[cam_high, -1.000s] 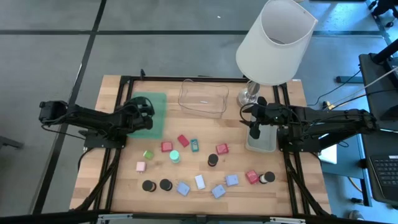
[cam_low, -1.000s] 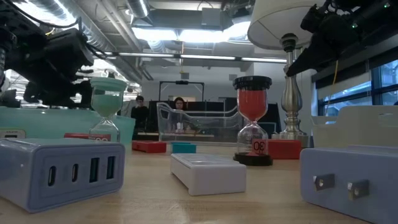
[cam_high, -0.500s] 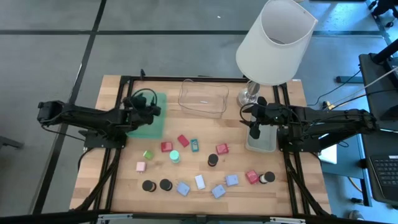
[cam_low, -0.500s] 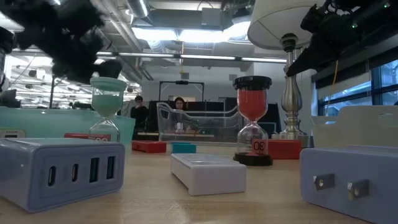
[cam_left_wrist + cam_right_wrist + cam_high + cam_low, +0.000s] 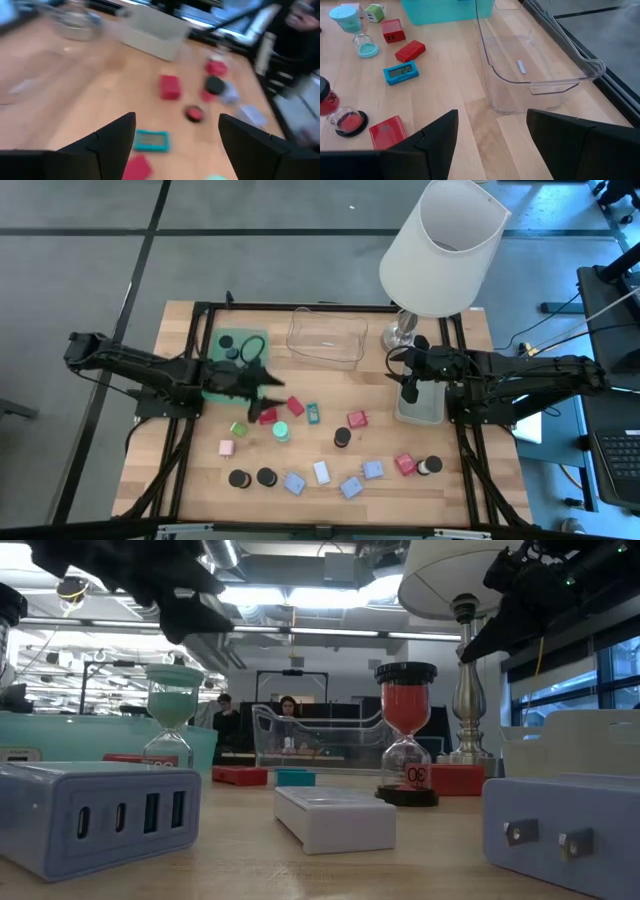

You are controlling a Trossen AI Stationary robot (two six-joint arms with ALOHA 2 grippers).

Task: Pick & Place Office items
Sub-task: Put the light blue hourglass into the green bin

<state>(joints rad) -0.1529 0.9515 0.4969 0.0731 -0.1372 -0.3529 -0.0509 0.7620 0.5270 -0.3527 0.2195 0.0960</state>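
The office items lie scattered on the wooden table: red blocks (image 5: pixel 294 406), a teal block (image 5: pixel 312 413), a green block (image 5: pixel 238 428), a pink one (image 5: pixel 227 447), light-blue blocks (image 5: pixel 351 487) and black discs (image 5: pixel 238 478). My left gripper (image 5: pixel 270 388) hangs open above the table, just right of the green tray (image 5: pixel 225 370), with nothing between its fingers (image 5: pixel 115 142). Red and teal blocks (image 5: pixel 151 140) lie ahead of it. My right gripper (image 5: pixel 410 392) waits open over the grey tray (image 5: pixel 420 412), also with nothing between its fingers.
A clear tray (image 5: pixel 327 337) stands at the far middle. The big white lamp (image 5: pixel 440 245) rises at the far right beside my right arm. A small dark thing (image 5: pixel 229 351) lies in the green tray. A red hourglass (image 5: pixel 406 730) and a teal one (image 5: pixel 172 710) stand among the blocks.
My left gripper has swung off the green tray toward the table's right and near side. It has risen and turned from pointing steeply down to pointing almost level across the table. My right arm has kept still.
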